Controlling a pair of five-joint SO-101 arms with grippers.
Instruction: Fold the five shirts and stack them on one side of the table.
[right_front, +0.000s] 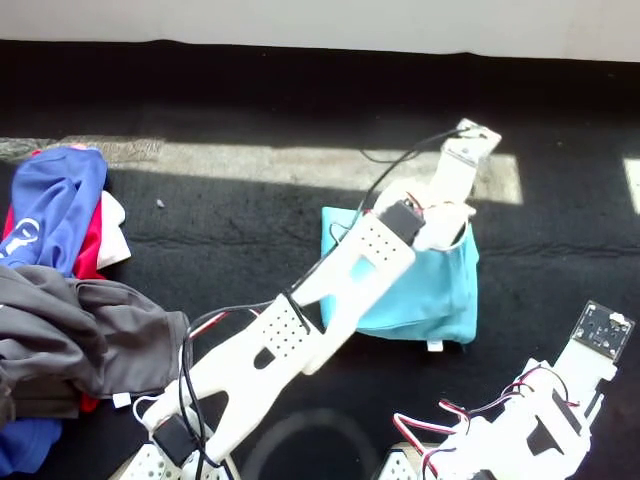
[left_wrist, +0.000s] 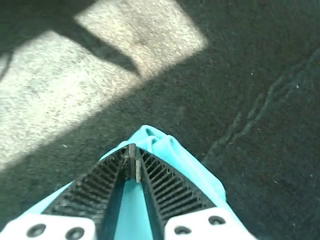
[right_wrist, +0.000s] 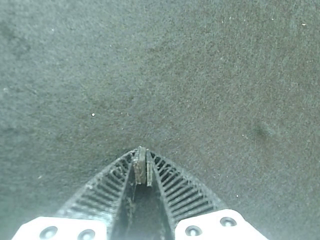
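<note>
A folded cyan shirt (right_front: 430, 290) lies right of the table's middle on the black cloth. My left arm stretches across from the near left, and my left gripper (right_front: 443, 232) rests on the shirt's far edge. In the left wrist view the left gripper (left_wrist: 133, 162) is shut, its fingertips pinching a bunched fold of the cyan shirt (left_wrist: 157, 142). The right arm (right_front: 560, 400) sits folded at the near right corner. My right gripper (right_wrist: 142, 165) is shut with nothing in it, above bare black cloth.
Unfolded shirts are heaped at the left edge: a blue one (right_front: 55, 205) over red (right_front: 90, 250) and white (right_front: 112, 230), and a grey one (right_front: 80, 335) nearer. A sunlit strip (right_front: 300, 165) crosses the far part of the table.
</note>
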